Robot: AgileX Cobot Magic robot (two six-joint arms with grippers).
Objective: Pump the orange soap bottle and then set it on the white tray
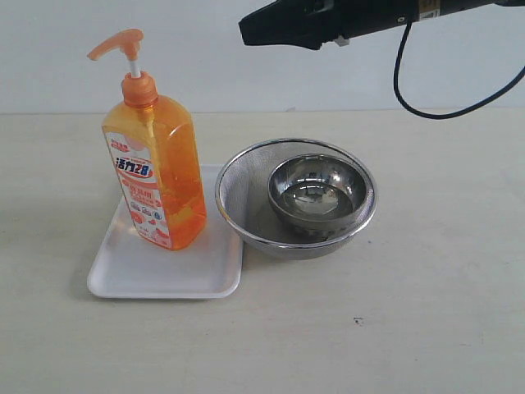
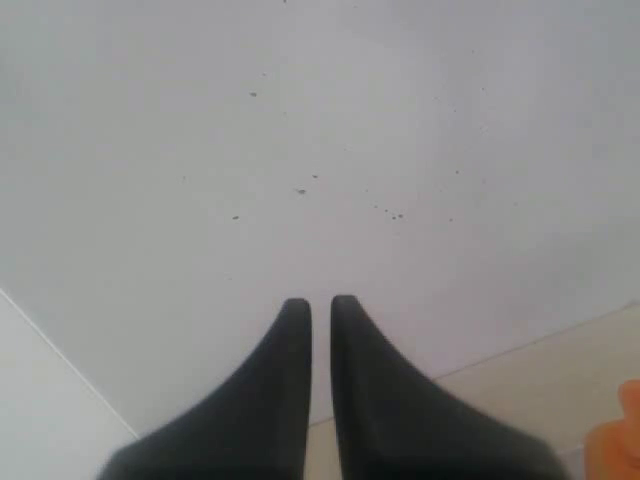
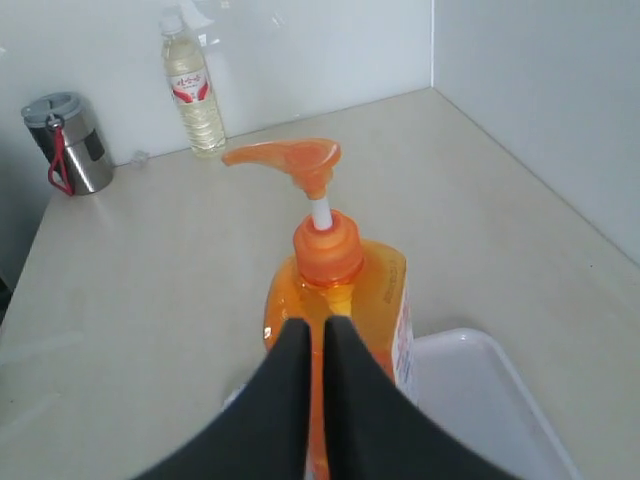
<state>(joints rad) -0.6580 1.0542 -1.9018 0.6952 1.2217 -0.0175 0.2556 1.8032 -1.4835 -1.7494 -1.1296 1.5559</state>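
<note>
Bottle (image 1: pixel 160 164), translucent orange, flat-sided, upright

Upright orange soap bottle (image 1: pixel 156 176) on white tray (image 1: pixel 164 275), scene left.
Bottle translucent, flat-sided, w/ printed label; pump head raised on white stem, spout pointing left; stands on tray's far half.
</note>
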